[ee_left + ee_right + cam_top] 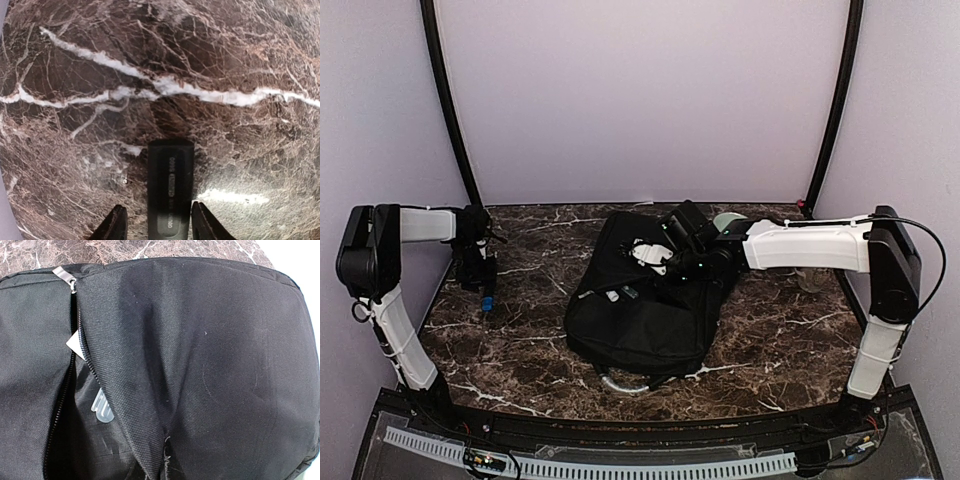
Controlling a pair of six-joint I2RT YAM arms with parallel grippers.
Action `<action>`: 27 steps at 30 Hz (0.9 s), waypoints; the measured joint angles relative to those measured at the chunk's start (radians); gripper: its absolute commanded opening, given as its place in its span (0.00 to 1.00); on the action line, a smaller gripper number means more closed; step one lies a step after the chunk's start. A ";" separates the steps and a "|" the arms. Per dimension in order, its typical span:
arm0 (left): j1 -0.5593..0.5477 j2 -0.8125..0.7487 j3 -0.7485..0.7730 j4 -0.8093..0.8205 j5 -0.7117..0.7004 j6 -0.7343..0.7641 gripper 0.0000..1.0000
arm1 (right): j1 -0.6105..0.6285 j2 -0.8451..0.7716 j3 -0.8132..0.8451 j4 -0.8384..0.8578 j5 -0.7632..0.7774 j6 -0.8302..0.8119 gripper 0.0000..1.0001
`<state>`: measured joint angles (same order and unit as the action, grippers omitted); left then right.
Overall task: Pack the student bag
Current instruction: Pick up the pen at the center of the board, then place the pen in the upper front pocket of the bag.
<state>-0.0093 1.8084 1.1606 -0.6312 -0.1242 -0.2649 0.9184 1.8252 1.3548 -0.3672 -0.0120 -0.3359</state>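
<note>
The student bag (640,320) lies unzipped directly under the right claw (672,262), which is closed and seems to pinch the flap up. The left claw (159,226), well apart from the bag, stands apart astride a black oblong item (170,175) on the worktop (225,60), not yet clamped, so that item is left to carry in. Below the right claw, inside the opening, sits a translucent piece (102,407) (already packed, I judge).

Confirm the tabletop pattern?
Dark brown marble with white veins. The tabletop shows best in the left wrist view.
</note>
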 measured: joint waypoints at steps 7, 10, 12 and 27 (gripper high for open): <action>0.000 0.019 -0.005 -0.007 0.015 0.017 0.36 | 0.000 0.000 0.000 0.000 0.000 0.000 0.01; 0.000 0.022 -0.005 -0.006 0.022 0.018 0.30 | 0.000 0.000 0.000 0.000 0.000 0.000 0.01; 0.000 0.022 -0.005 -0.006 0.034 0.018 0.27 | 0.000 0.000 0.000 0.000 0.000 0.000 0.01; -0.373 -0.257 -0.013 -0.073 0.190 -0.091 0.25 | 0.000 0.000 0.000 0.000 0.000 -0.001 0.01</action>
<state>-0.3828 1.5517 1.1473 -0.7040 0.0662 -0.3557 0.9188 1.8252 1.3548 -0.3672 -0.0116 -0.3370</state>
